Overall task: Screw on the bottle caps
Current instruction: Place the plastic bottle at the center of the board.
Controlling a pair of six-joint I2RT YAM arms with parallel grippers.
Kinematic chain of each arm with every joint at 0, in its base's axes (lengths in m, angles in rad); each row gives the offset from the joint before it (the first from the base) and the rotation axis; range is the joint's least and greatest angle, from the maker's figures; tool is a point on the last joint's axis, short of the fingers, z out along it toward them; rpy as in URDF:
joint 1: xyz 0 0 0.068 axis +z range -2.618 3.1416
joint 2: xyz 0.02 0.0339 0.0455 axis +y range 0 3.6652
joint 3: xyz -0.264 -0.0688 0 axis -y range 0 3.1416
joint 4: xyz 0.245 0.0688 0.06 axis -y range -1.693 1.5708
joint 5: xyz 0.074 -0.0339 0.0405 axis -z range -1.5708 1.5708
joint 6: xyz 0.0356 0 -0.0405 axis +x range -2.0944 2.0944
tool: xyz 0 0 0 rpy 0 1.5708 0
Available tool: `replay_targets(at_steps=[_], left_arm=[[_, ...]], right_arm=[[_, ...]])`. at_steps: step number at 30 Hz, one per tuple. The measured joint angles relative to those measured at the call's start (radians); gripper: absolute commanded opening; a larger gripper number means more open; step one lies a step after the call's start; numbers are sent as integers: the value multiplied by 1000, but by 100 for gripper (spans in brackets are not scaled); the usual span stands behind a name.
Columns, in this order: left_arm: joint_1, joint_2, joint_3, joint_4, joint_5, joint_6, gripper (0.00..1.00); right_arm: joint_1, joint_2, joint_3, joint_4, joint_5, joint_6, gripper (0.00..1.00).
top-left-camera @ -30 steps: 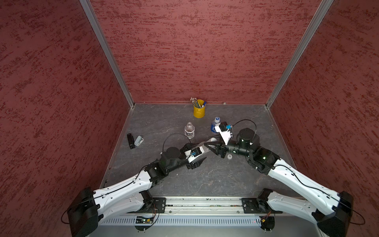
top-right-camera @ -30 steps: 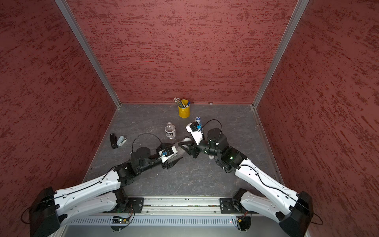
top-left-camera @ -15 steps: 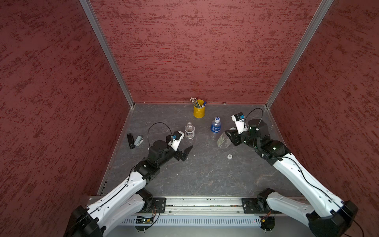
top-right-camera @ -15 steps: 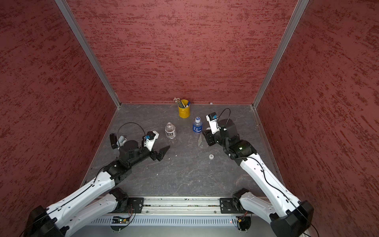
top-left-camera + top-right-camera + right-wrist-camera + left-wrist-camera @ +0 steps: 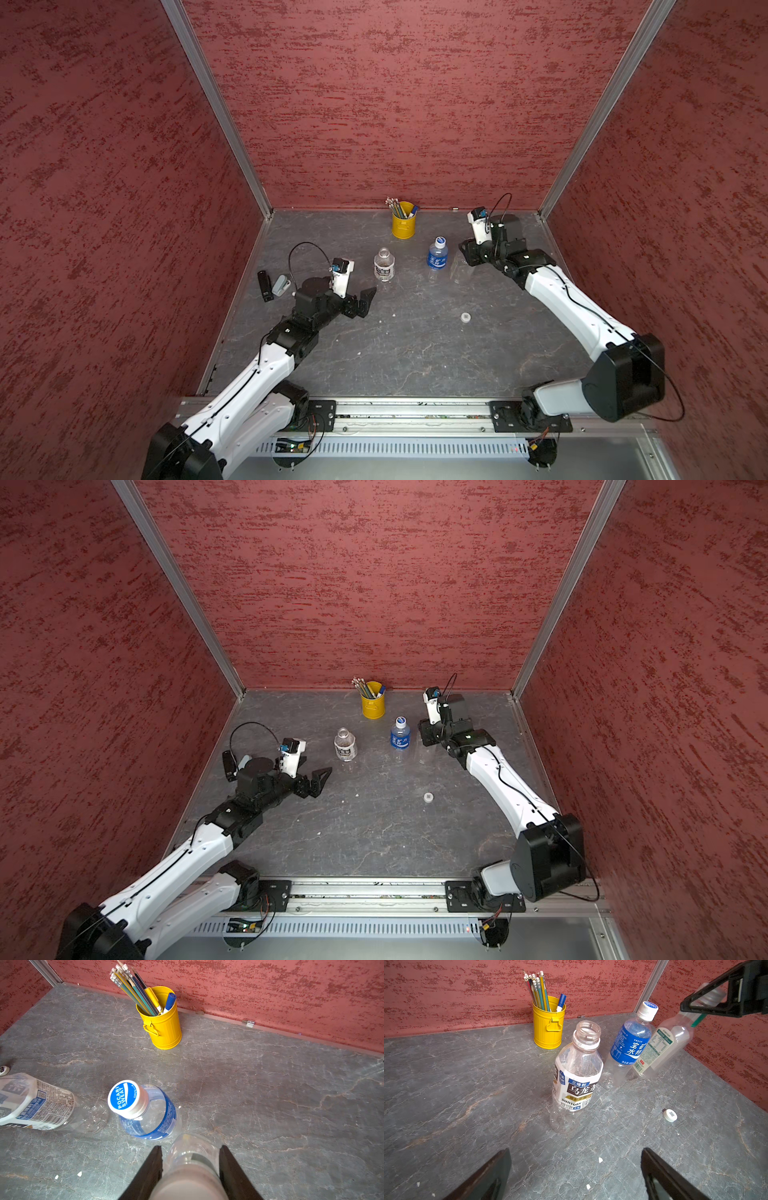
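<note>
**Bottles, caps and claws: positions**

Right gripper (image 5: 190,1148): clamped around the neck of the clear green-banded bottle (image 5: 670,1043), just beside the blue-labelled bottle (image 5: 437,257), which wears the blue-and-white cap (image 5: 126,1098).

Left gripper (image 5: 365,302): spread wide, empty, near the white-labelled bottle (image 5: 577,1076); bottle upright, uncapped, untouched.

Small white cap (image 5: 465,317): loose on the table (image 5: 415,353), well apart from both claws.

Mid-frame in a top view, the white-labelled bottle (image 5: 383,266) stands uncapped; right of it the blue-labelled bottle (image 5: 437,257) stands upright, wearing its blue-and-white cap (image 5: 440,241); further right the clear bottle (image 5: 460,270) tilts; lower right of them a small white cap (image 5: 465,317) lies alone
</note>
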State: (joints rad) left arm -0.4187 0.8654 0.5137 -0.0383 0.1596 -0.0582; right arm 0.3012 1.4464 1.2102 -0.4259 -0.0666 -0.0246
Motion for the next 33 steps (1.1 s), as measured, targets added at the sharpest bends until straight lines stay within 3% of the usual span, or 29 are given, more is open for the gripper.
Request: replay_targets(at_steps=[11,15,18,27,33], left_arm=[[0,-21,1,-17,23,-1,100],[0,-40,1,-29,24,3,100],[0,-43,1,-33,27,6,100],[11,-31,1,-32,42,6,100],[77,-24,1,-36,40,-11,100]], right_arm=[[-19,138,43,16,-16,8,54],[-27,135,43,11,-19,8,74],[-28,115,43,8,-19,-5,83],[-5,-84,72,-38,7,-50,87],[201,-108,185,-37,38,-69,87]])
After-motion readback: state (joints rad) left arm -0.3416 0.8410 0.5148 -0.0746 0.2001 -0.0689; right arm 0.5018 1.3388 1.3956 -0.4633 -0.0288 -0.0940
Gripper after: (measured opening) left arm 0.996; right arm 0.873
